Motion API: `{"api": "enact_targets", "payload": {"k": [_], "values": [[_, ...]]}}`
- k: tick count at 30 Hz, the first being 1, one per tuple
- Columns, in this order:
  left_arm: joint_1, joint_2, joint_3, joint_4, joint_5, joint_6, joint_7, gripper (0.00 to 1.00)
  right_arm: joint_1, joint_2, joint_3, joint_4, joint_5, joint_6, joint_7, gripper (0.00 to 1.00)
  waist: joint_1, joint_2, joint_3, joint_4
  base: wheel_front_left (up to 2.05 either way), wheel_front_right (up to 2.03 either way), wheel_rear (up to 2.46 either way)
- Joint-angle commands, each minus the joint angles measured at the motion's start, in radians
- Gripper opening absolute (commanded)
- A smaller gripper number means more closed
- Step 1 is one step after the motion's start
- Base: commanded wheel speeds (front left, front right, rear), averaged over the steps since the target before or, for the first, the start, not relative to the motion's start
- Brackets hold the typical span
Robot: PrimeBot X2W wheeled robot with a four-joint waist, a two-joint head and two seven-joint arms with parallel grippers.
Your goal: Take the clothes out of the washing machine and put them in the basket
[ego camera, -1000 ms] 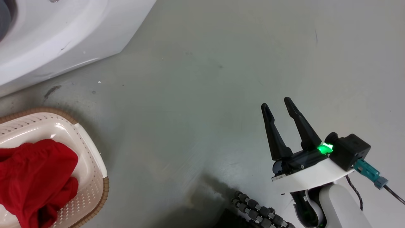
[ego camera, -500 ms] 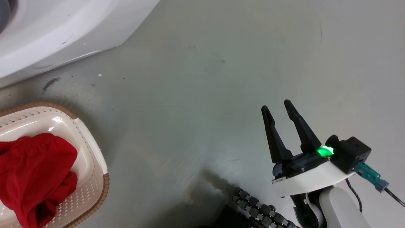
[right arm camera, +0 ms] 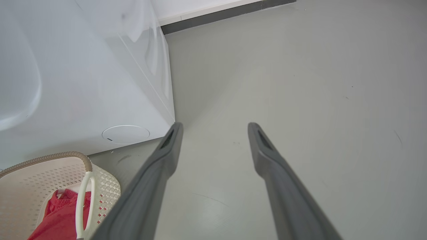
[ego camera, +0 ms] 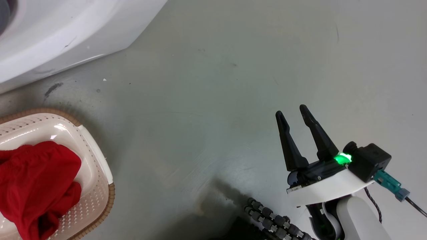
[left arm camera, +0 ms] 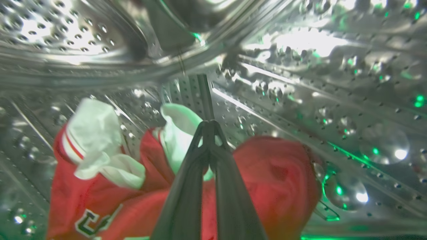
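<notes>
Inside the washing machine's steel drum (left arm camera: 300, 83) lies a red jersey (left arm camera: 273, 173) with white trim and lettering. My left gripper (left arm camera: 209, 124) is shut, its tips empty in front of the jersey's white trim. The washing machine's white front (ego camera: 50, 40) fills the head view's upper left. Below it stands the cream basket (ego camera: 91, 156) with a red garment (ego camera: 36, 186) bunched inside. Over bare floor at the lower right, my right gripper (ego camera: 291, 110) hangs open and holds nothing. The right wrist view has the basket (right arm camera: 33, 186), the red garment (right arm camera: 60, 216) and the washing machine (right arm camera: 83, 83) to the left of the right gripper (right arm camera: 215, 126).
Grey floor (ego camera: 213, 100) stretches between the basket and my right arm. A black ribbed cable (ego camera: 273, 223) lies at the bottom by the right forearm. A dark skirting strip (right arm camera: 227, 13) runs along the far wall.
The head camera has shifted slightly, so the washing machine and basket sit a little differently in the picture. The right gripper has stayed open in the same place.
</notes>
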Motion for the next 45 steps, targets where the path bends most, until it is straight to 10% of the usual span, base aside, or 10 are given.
{"api": "enact_targets", "payload": {"k": [1, 23, 40, 41, 42, 43, 44, 45], "values": [[0.017, 0.014, 0.002, -0.014, 0.005, 0.007, -0.028, 0.00, -0.014, 0.001, 0.003, 0.002, 0.003, -0.001, -0.001, 1.00, 0.0000, 0.0000, -0.004, -0.002, 0.00, 0.00, 0.00], [0.168, 0.083, 0.081, -0.027, -0.109, -0.024, -0.391, 0.00, -0.065, 0.001, -0.002, 0.056, -0.025, -0.001, -0.001, 1.00, 0.0000, 0.0000, -0.137, 0.012, 0.00, 0.00, 0.00], [0.298, 0.068, 0.111, -0.008, -0.193, -0.036, -0.426, 0.00, -0.030, 0.001, -0.032, 0.048, -0.063, -0.001, 0.000, 1.00, 0.0000, 0.0000, -0.178, 0.052, 0.00, 0.00, 0.00], [0.300, 0.067, 0.111, -0.007, -0.196, -0.037, -0.422, 0.07, -0.029, 0.001, -0.033, 0.047, -0.065, -0.001, 0.002, 1.00, 0.0000, 0.0000, -0.179, 0.052, 0.00, 0.00, 0.00], [0.301, 0.067, 0.111, -0.006, -0.198, -0.036, -0.419, 0.49, -0.029, 0.001, -0.033, 0.046, -0.068, -0.001, 0.003, 1.00, 0.0000, 0.0000, -0.180, 0.053, 0.00, 0.00, 0.00], [0.301, 0.067, 0.111, -0.006, -0.198, -0.036, -0.419, 0.49, -0.029, 0.001, -0.033, 0.046, -0.068, -0.001, 0.003, 1.00, 0.0000, 0.0000, -0.180, 0.053, 0.00, 0.00, 0.00], [0.302, 0.066, 0.110, -0.005, -0.202, -0.037, -0.418, 1.00, -0.029, 0.001, -0.032, 0.045, -0.069, -0.001, 0.005, 1.00, 0.0000, 0.0000, -0.181, 0.053, 0.00, 0.00, 0.00], [0.302, 0.066, 0.109, -0.005, -0.202, -0.038, -0.417, 1.00, -0.027, 0.001, -0.032, 0.044, -0.071, -0.001, 0.005, 1.00, 0.0000, 0.0000, -0.182, 0.053, 0.00, 0.00, 0.00]]}}
